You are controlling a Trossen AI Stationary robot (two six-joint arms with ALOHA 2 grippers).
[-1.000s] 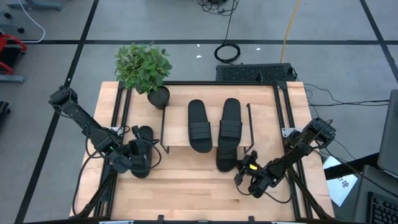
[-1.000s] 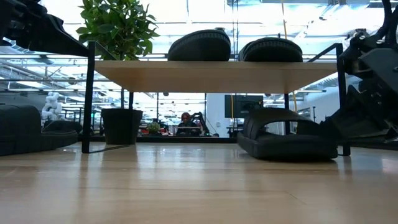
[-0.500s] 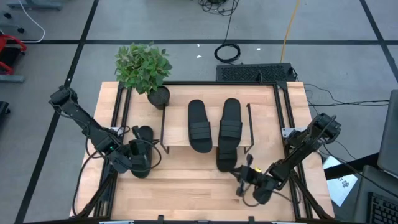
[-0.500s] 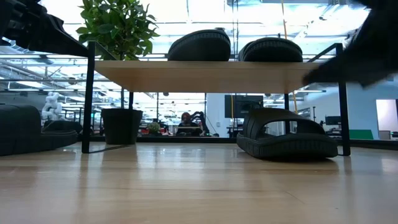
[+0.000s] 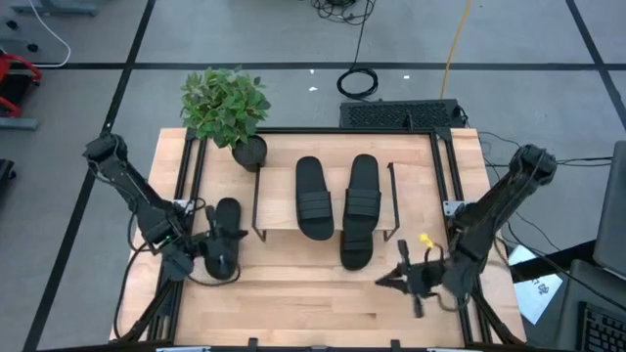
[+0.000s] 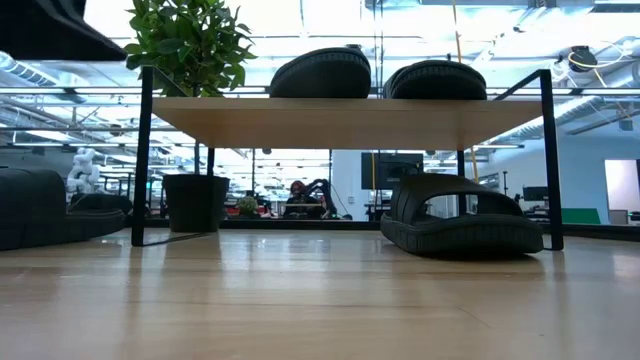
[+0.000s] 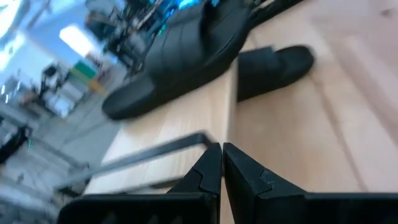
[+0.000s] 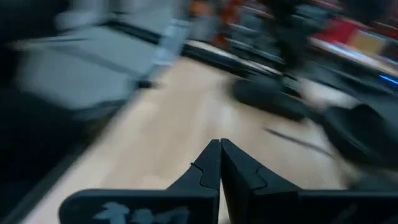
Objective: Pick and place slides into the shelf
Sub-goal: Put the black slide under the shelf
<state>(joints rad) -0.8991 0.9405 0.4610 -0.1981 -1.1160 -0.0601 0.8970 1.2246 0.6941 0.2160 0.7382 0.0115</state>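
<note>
Beside the shelf (image 5: 276, 207), the loose slide (image 5: 223, 250) looks light and flexible, best pinched at its ribbed strap; left end effector (image 7: 221, 163) and right end effector (image 8: 219, 158) sit closed, empty.

The light-wood table (image 5: 293, 293) carries the shelf (image 5: 284, 217), a potted plant (image 5: 227, 106), and two slides (image 5: 223, 250) (image 5: 355, 246) lying directly on its top.

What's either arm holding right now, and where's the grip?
Nothing. The left gripper and right gripper both show jaws shut with nothing between them. The fourth slide lies on the table beside the left gripper, ungrasped.
</note>
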